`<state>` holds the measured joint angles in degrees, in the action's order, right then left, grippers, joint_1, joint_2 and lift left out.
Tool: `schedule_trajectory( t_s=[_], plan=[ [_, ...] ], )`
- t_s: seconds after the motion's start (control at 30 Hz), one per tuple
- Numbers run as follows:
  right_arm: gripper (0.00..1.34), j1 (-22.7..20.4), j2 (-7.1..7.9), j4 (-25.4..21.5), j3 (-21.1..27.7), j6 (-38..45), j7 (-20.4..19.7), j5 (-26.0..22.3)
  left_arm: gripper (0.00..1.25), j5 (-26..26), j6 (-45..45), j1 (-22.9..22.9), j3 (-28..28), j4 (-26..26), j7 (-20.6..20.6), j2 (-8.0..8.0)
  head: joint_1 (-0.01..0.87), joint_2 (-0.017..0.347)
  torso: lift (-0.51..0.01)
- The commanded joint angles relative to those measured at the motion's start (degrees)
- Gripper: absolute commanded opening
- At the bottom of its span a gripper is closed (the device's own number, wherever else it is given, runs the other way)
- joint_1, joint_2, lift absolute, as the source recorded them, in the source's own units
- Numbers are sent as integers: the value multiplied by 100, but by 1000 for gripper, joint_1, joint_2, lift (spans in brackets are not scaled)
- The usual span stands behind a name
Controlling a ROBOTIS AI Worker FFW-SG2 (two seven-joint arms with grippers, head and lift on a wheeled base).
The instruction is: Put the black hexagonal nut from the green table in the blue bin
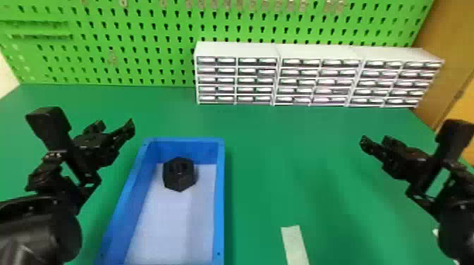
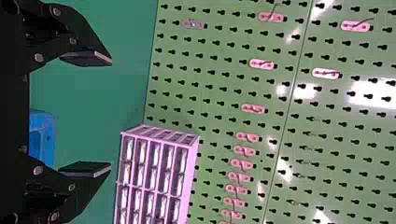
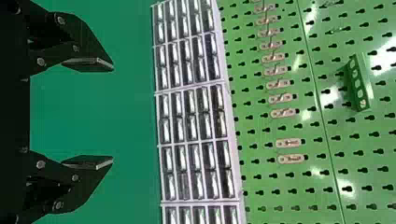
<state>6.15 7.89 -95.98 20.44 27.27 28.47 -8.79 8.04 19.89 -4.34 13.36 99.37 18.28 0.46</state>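
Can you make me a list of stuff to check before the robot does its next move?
1. Black hexagonal nut inside the blue rectangular bin: ok, near its far end.
2. Left black two-fingered tool open and empty: ok.
3. Right black two-fingered tool open and empty: ok.
4. Neither tool inside the bin: ok, one on each side.
5. Pale flat strip apart from the bin: ok, to its right.
6. Bin fixed against sliding: cannot tell.

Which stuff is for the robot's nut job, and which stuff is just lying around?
For the job:
black nut, inside the blue bin
blue bin
green table, under the bin
left tool and right tool, both open and empty

Just there:
pale strip, on the table
white drawer units, at the back
green pegboard, behind them
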Motion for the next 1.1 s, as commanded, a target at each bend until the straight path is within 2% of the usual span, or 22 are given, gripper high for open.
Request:
schedule_trajectory(
  t_s=[0.0,1.07],
  plan=[
    [789,9,2,1,4,-11,0,0,795,-4,-3,-6,0,4,0,6,691,9,-97],
    [789,123,55,27,-111,-29,0,9,795,-22,-3,-23,-27,-5,0,6,691,9,-97]
  ],
)
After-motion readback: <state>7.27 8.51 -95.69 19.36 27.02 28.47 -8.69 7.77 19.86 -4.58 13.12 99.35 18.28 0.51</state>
